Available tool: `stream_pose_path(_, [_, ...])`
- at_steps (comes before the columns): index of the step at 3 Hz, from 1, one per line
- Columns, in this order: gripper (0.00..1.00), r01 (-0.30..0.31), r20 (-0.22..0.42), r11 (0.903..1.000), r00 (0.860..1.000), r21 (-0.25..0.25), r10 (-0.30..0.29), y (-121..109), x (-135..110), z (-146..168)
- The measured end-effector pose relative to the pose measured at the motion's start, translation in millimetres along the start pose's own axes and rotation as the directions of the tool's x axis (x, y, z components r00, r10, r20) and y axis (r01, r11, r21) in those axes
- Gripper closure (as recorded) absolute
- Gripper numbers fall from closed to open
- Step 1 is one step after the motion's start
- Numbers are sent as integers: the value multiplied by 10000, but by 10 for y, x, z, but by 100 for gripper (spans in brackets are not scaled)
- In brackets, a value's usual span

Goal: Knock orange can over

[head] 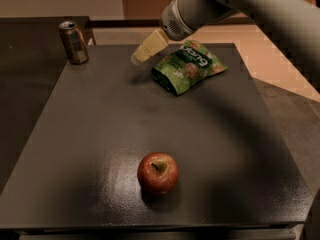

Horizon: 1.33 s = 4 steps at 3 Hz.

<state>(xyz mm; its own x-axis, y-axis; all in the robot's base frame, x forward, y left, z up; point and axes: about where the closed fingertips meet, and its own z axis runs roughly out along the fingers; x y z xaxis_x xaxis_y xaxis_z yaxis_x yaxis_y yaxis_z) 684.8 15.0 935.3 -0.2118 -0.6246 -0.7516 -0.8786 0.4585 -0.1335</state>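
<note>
The orange can [74, 42] stands upright at the far left corner of the dark table [100, 134], orange-brown with a silver top. My gripper [139, 56] hangs above the table's far middle, to the right of the can and apart from it, just left of the green bag [189, 65]. Its pale fingers point down and left toward the can. It holds nothing that I can see.
The green snack bag lies flat at the far right of the table. A red apple [158, 172] sits near the front middle. My arm [240, 4] reaches in from the upper right. A dark surface [25, 39] borders the table on the left.
</note>
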Motion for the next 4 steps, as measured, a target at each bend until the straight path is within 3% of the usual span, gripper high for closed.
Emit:
stream_pose_path(3, [0, -321, 1930, 9995, 9807, -28, 320, 208, -588, 646])
stream_pose_path(4, [0, -332, 2041, 9994, 9784, -68, 339, 208, -594, 737])
